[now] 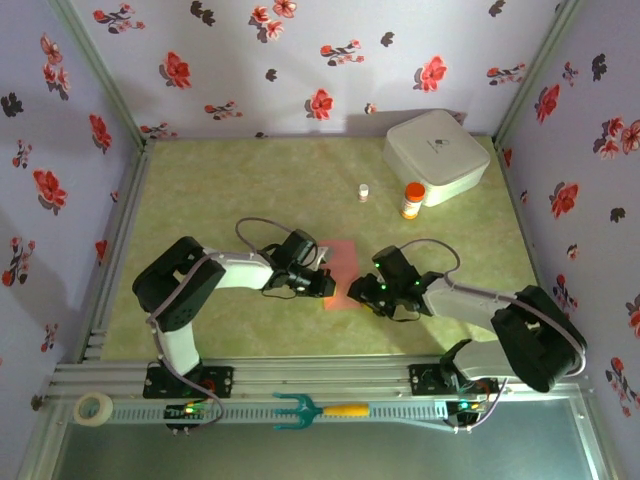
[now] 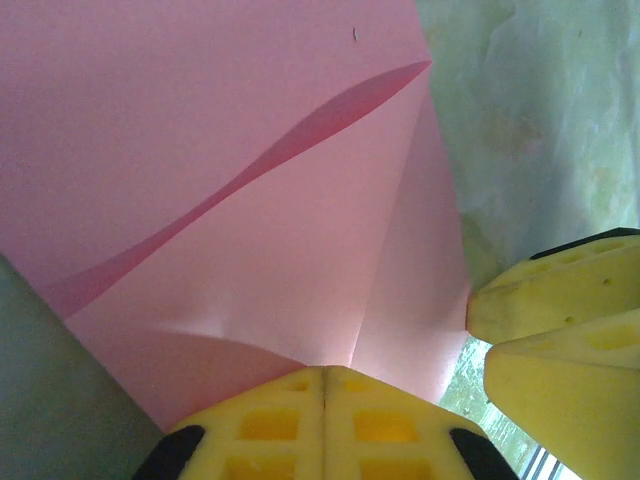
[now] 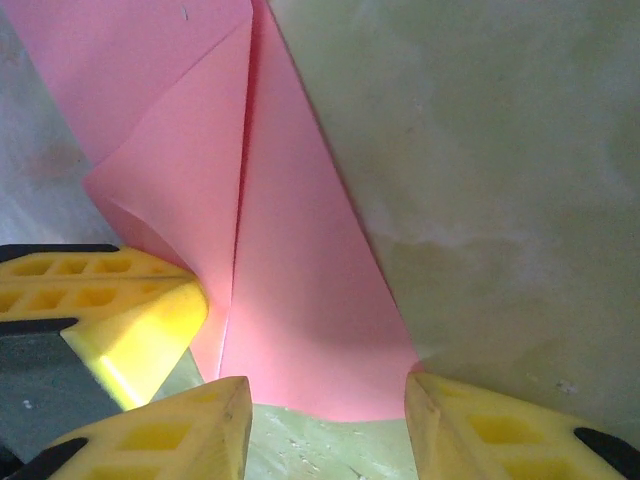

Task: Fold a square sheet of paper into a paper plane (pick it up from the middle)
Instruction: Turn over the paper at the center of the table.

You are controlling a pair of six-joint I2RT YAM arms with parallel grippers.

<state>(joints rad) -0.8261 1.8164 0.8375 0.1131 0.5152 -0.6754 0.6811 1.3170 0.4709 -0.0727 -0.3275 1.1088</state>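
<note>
The square sheet of paper [image 1: 343,262] is salmon pink and lies on the green table between both grippers, partly folded. A raised flap [image 2: 250,170] and a straight crease [image 3: 240,200] show on it. My left gripper [image 2: 323,375] is shut, its yellow fingertips pressed together on the sheet's near edge where the crease ends. My right gripper [image 3: 325,415] stands open, its fingers [image 3: 190,430] either side of the sheet's near corner, with the edge just past the tips. The right fingers [image 2: 560,300] sit close beside the left gripper. A paper plane is out of view.
A white rounded box [image 1: 435,155] stands at the back right. In front of it are an orange bottle [image 1: 411,200] and a small white vial [image 1: 364,193]. A teal fork [image 1: 315,409] and a tape roll [image 1: 94,408] lie on the near rail. Flowered walls close in three sides.
</note>
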